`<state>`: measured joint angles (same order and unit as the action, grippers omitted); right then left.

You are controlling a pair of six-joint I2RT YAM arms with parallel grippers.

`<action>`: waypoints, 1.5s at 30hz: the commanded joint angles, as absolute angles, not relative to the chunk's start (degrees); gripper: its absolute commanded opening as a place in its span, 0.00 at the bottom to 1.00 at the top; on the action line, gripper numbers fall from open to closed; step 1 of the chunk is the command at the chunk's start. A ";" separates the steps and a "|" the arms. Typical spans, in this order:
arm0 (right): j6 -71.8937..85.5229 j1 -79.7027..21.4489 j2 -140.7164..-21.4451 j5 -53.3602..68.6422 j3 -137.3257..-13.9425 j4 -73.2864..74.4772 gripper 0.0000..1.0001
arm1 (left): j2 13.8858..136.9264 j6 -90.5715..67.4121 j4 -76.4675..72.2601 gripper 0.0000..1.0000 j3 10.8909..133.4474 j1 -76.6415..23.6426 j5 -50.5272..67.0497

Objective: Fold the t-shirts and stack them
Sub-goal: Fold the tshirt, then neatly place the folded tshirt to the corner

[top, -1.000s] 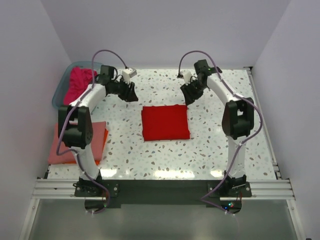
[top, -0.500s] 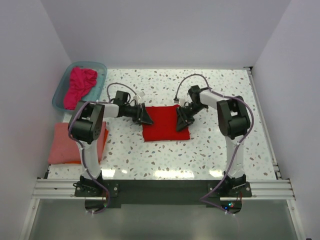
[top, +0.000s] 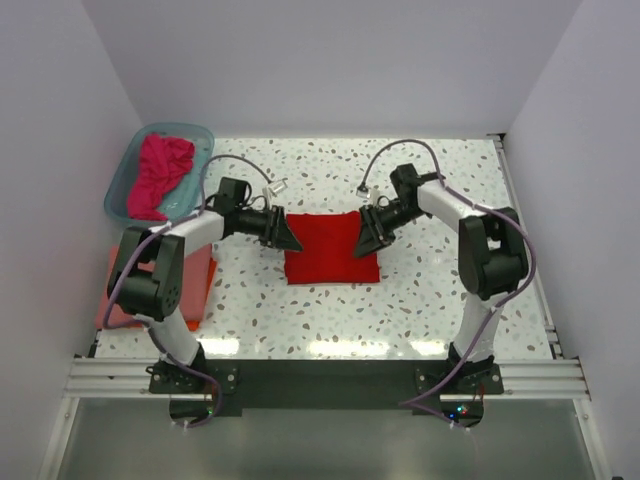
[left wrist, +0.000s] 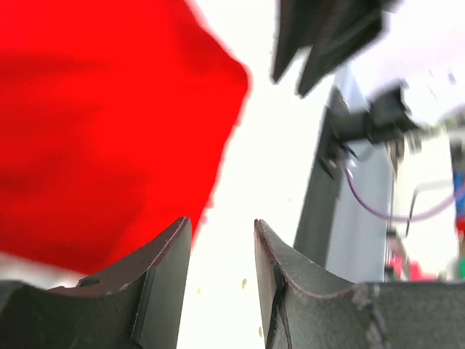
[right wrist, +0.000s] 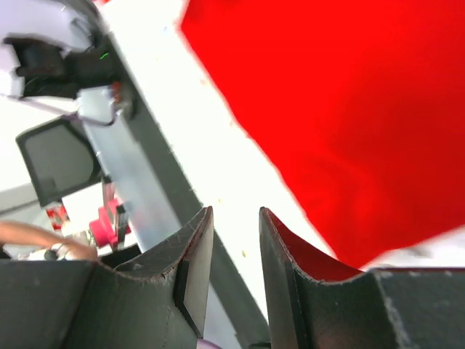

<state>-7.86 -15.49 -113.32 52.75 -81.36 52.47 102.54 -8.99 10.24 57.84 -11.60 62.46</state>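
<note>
Top external: magenta tee [top: 160, 172] in tub [top: 116, 192]

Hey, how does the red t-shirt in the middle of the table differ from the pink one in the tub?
The red t-shirt is folded into a flat square; the pink t-shirt is a crumpled heap. The red one lies on the table, the pink one inside the teal tub. The left tool and right tool flank the red one, not the pink. Both are plain cloth.
</note>
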 commanded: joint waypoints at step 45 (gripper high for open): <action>-19.77 -60.73 -113.90 -2.90 -84.90 24.96 0.48 | 81.47 -5.10 34.01 0.80 52.03 11.78 41.22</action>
<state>-17.85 -59.92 -112.79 1.58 -82.19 28.64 82.43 -4.43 33.12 51.42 11.05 42.96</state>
